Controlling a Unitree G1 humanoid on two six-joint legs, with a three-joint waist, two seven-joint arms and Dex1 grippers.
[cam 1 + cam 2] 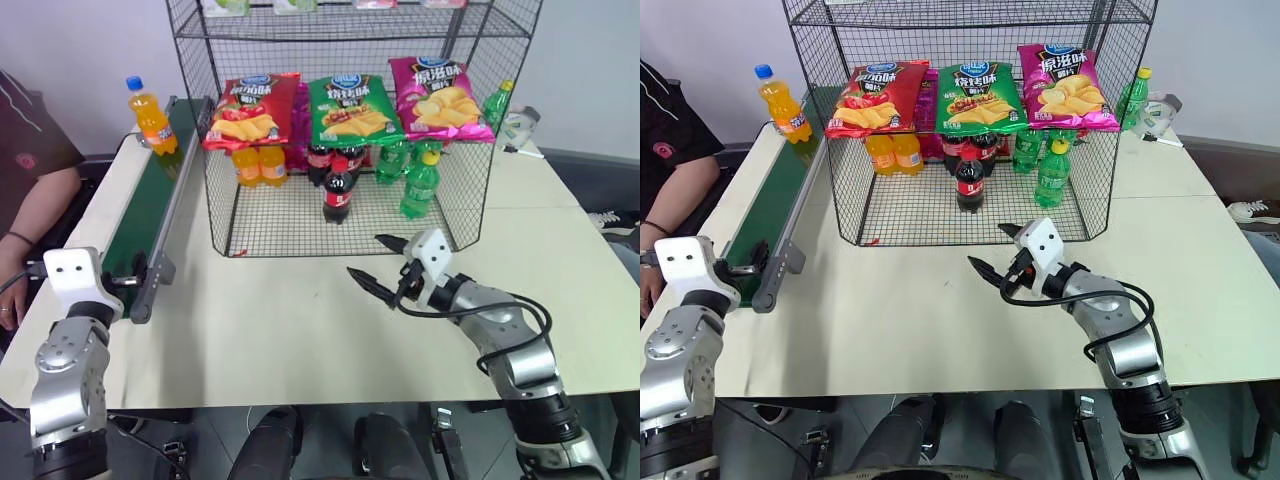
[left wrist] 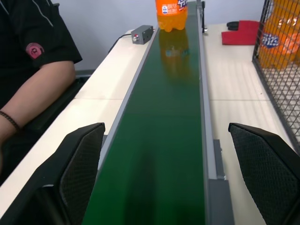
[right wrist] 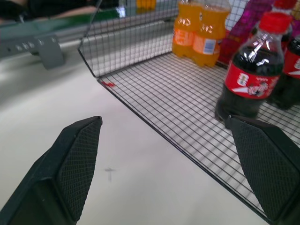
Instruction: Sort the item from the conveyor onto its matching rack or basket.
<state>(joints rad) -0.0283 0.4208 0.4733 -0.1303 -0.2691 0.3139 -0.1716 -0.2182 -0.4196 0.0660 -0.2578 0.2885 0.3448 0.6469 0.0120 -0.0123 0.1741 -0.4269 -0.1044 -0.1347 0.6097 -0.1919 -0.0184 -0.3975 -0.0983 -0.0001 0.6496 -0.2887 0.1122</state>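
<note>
Left wrist view — left pincer point(image 2: 171, 180) wide open, empty; right pincer point(image 3: 176, 166) likewise — touching nothing.

Conveyor belt point(image 2: 159, 140): dark green, smooth, semi-gloss, mirroring the orange soda bottle point(image 1: 152, 113) standing on it. Side rails point(image 2: 208, 140): grey metal, dull finish. Orange soda bottle: clear glossy plastic with a blue plastic cap. Wire basket point(image 1: 300, 235): thin black metal mesh, apparently coated, though the view is too coarse to confirm. Chip bags point(image 1: 350, 108): shiny crinkled film. Cola bottle point(image 3: 251, 77): glossy dark plastic, red cap, bright highlights. Tabletop point(image 1: 300, 330): pale, matt, smooth. Right gripper's fingers point(image 3: 77, 164): black, matt, finely cross-hatched pads.
</note>
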